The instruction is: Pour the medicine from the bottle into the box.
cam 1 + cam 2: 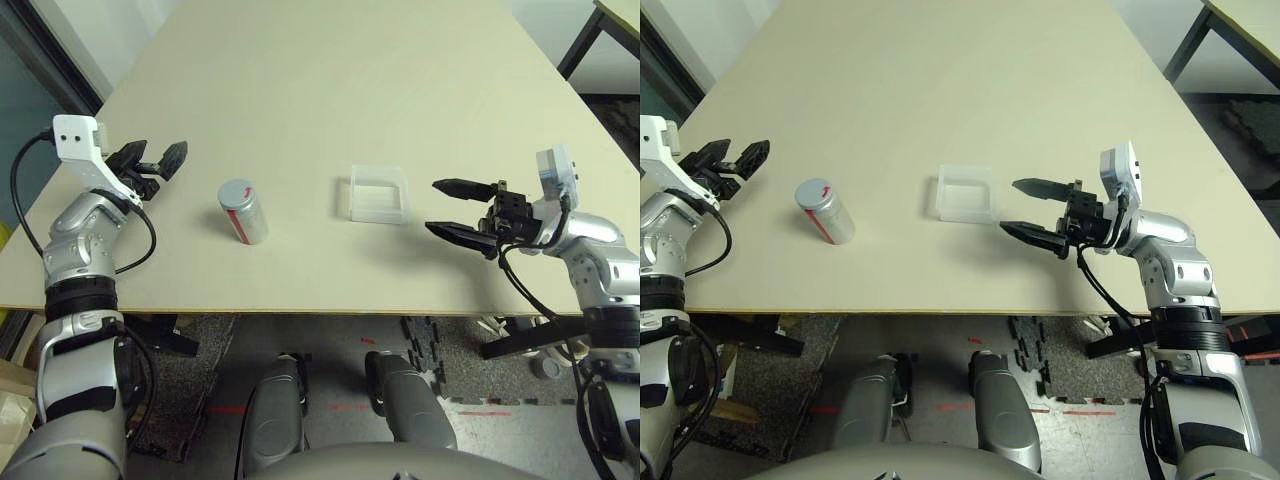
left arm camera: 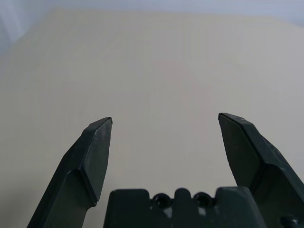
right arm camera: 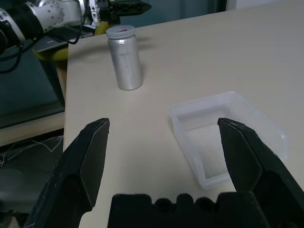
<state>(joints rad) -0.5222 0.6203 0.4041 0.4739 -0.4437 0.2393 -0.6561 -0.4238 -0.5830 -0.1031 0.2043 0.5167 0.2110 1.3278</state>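
Plainly, bottle (image 1: 243,211) capped, red mark on cap, no legible writing

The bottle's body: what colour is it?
Silvery grey bottle, red mark on top; clearest in the right wrist view.

The bench (image 1: 330,90) looks like smooth, pale wood with a soft, matt top. The bottle (image 1: 244,212) has a shiny, silvery body and a flat grey cap. At 3 o'clock from it, the box (image 1: 378,194) is see-through plastic, a bit cloudy. Both hands have dull black fingers (image 3: 88,156) and silver metal arms.
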